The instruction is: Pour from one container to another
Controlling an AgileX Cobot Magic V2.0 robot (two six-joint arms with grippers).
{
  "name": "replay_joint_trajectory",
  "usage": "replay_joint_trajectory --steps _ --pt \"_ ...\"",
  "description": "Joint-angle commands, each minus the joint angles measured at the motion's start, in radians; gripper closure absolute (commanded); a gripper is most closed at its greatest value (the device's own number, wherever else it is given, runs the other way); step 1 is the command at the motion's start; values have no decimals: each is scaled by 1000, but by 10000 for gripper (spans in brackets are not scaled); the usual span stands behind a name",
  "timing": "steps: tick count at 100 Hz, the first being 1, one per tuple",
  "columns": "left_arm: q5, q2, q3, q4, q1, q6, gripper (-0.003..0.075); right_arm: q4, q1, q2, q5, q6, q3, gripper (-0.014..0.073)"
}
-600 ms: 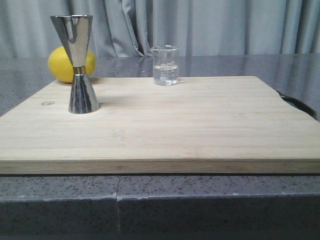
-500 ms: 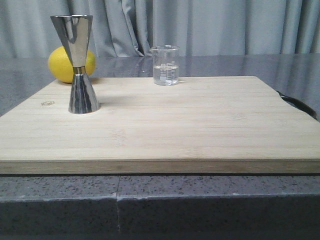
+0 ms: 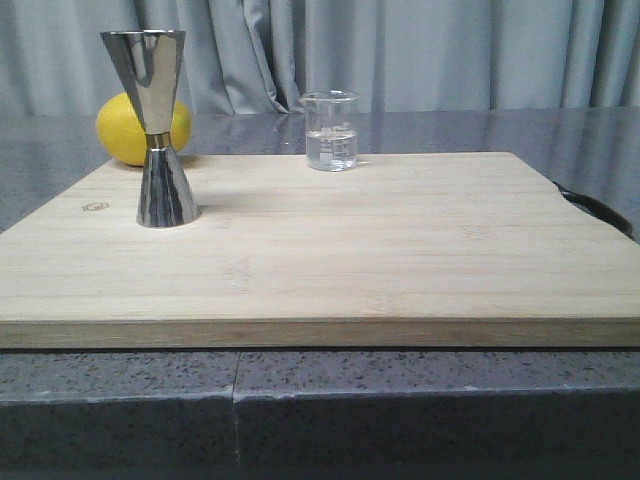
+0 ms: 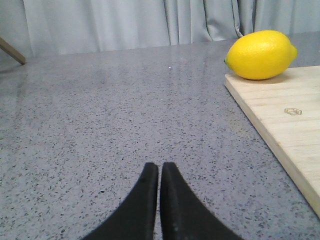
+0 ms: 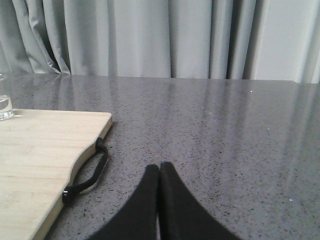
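The small clear glass beaker (image 3: 330, 131) stands upright at the far edge of the wooden board (image 3: 400, 250), with clear liquid in its lower part; a sliver of the beaker (image 5: 4, 104) shows in the right wrist view. The steel hourglass jigger (image 3: 158, 130) stands upright on the board's left side. My left gripper (image 4: 159, 167) is shut and empty over the grey counter, left of the board. My right gripper (image 5: 159, 169) is shut and empty over the counter, right of the board. Neither gripper shows in the front view.
A yellow lemon (image 3: 130, 128) lies behind the jigger at the board's far left corner; the lemon (image 4: 260, 54) also shows in the left wrist view. A black strap handle (image 5: 89, 175) hangs at the board's right end. Grey curtains close off the back.
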Motion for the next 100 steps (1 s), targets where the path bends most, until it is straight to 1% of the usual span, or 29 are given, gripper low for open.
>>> replay_joint_trajectory --steps 1,100 --pt "-75 -28 39 -2 2 1 739 -1 -7 -18 -76 -6 29 666" --pt "-90 -28 39 25 2 1 739 -1 -7 -18 -82 -6 29 666"
